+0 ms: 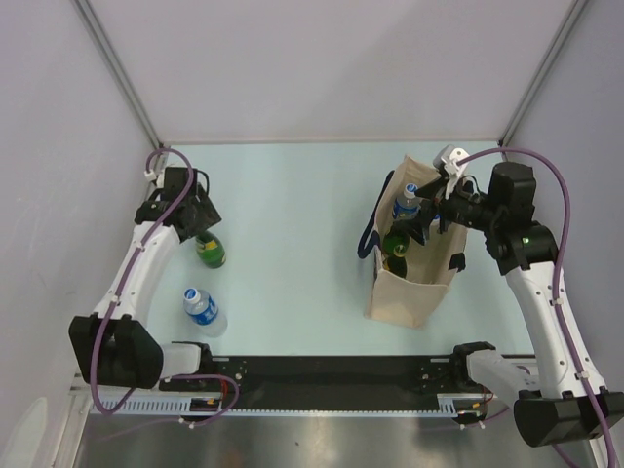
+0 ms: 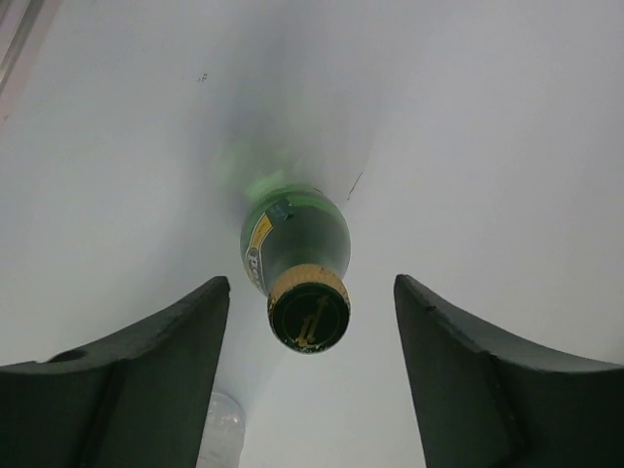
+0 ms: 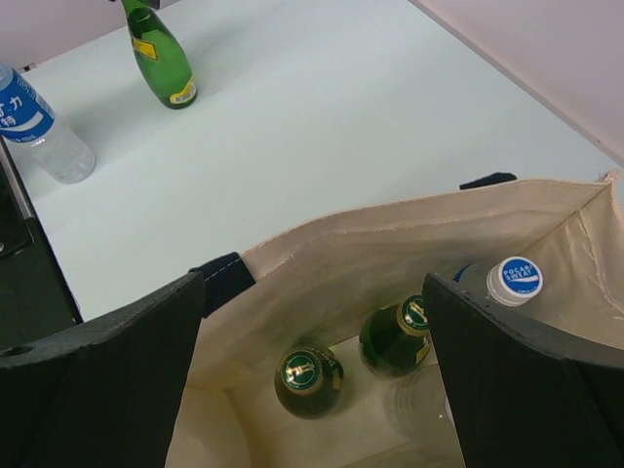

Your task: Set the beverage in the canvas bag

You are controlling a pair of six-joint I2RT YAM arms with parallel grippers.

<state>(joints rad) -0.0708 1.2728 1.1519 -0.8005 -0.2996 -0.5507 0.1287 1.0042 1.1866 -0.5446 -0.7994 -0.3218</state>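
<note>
The beige canvas bag (image 1: 414, 283) stands upright at the right, its navy handle (image 1: 371, 232) on its left side. Inside it are two green bottles (image 3: 309, 380) (image 3: 395, 336) and a clear bottle with a blue and white cap (image 3: 515, 281). My right gripper (image 1: 426, 220) is open and empty over the bag's mouth. A green glass bottle (image 1: 210, 251) stands on the table at the left. My left gripper (image 1: 192, 216) is open just above it, and the bottle's cap (image 2: 309, 315) shows between the fingers. A clear water bottle with a blue label (image 1: 203, 308) stands nearer the front.
The pale table (image 1: 292, 205) is walled by white panels at the back and sides. A black rail (image 1: 322, 375) runs along the near edge between the arm bases. In the right wrist view the green bottle (image 3: 161, 58) and the water bottle (image 3: 39, 122) stand far left.
</note>
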